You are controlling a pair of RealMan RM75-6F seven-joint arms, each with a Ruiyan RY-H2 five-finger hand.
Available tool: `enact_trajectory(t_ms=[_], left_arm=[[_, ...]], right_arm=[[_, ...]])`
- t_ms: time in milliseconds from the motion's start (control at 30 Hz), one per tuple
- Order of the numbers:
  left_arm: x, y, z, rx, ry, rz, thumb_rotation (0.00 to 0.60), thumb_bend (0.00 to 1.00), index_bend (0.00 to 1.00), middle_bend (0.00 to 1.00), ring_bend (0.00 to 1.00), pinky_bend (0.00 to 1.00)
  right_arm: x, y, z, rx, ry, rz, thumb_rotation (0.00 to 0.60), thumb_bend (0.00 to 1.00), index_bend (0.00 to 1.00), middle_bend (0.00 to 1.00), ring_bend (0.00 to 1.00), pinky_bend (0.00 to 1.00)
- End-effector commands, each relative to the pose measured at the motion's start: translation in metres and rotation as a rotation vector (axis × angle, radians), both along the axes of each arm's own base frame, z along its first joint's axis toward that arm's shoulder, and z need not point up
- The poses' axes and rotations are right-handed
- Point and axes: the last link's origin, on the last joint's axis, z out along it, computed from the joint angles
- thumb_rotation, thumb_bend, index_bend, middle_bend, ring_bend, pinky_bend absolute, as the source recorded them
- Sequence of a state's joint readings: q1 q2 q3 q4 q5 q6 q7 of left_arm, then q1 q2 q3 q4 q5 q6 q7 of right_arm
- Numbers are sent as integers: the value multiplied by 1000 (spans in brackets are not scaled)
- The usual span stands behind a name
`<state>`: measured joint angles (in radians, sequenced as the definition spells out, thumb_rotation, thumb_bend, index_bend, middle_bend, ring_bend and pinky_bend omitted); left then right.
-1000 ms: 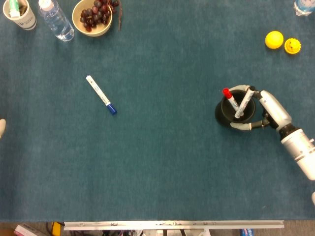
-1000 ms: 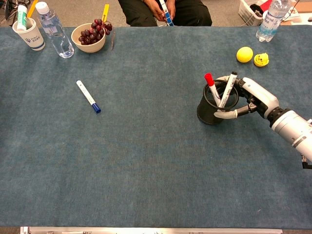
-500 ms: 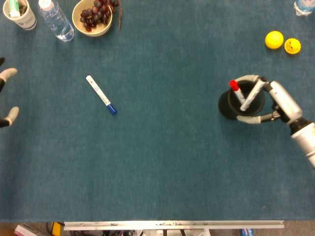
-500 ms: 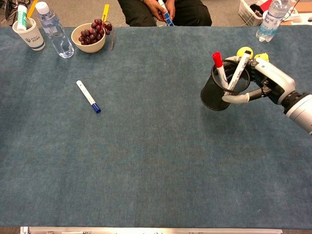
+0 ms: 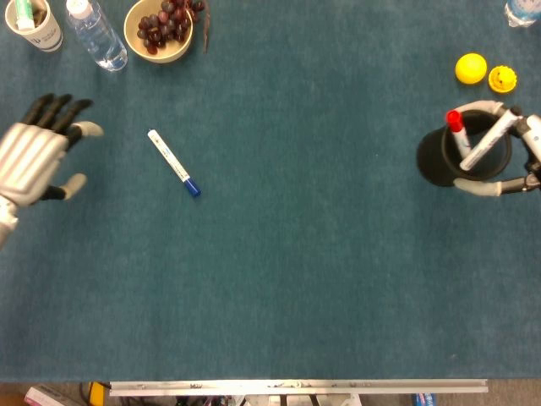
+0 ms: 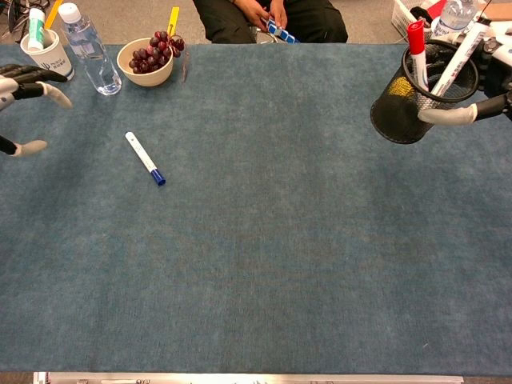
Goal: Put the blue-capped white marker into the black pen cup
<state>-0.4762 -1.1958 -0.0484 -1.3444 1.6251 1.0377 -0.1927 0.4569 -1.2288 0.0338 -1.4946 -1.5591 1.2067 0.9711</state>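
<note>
The marker (image 5: 174, 162) lies flat on the blue table (image 5: 279, 279), far from the cup (image 5: 473, 156). Its long side runs slantwise. The blue cap points toward the near right, and the white end points toward the far left. The left hand (image 5: 38, 156) floats near it with fingers spread and holds nothing. I think the reach is starting. Next, that hand must line up across the marker and pinch it. The right hand (image 6: 480, 96) grips the cup up off the table.

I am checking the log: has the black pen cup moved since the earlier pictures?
Yes. The right hand grips the black pen cup and has carried it right and up, toward the yellow lemon.
</note>
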Motion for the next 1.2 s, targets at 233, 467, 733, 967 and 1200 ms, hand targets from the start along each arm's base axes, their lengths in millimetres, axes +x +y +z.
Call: enact_trajectory(t_ms=[233, 467, 733, 967, 1200], left_arm=[[16, 21, -40, -131, 34, -126, 600, 298, 335, 87, 0, 0], [34, 31, -66, -186, 88, -250, 600, 297, 361, 86, 0, 0], [50, 38, -91, -236, 167, -361, 600, 298, 383, 74, 0, 0], [59, 44, -106, -253, 193, -406, 600, 298, 387, 72, 0, 0], [64, 48, -117, -257, 215, -444, 600, 297, 408, 72, 0, 0]], right_arm=[[-3, 5, 8, 3, -6, -27, 600, 433, 426, 423, 376, 336], [-5, 7, 7, 8, -26, -39, 600, 434, 431, 424, 378, 336], [-7, 8, 11, -3, -24, -42, 600, 433, 432, 424, 379, 336], [-9, 9, 14, -10, -25, -56, 600, 433, 432, 424, 379, 336], [-11, 11, 15, -10, -22, -67, 600, 433, 432, 424, 379, 336]])
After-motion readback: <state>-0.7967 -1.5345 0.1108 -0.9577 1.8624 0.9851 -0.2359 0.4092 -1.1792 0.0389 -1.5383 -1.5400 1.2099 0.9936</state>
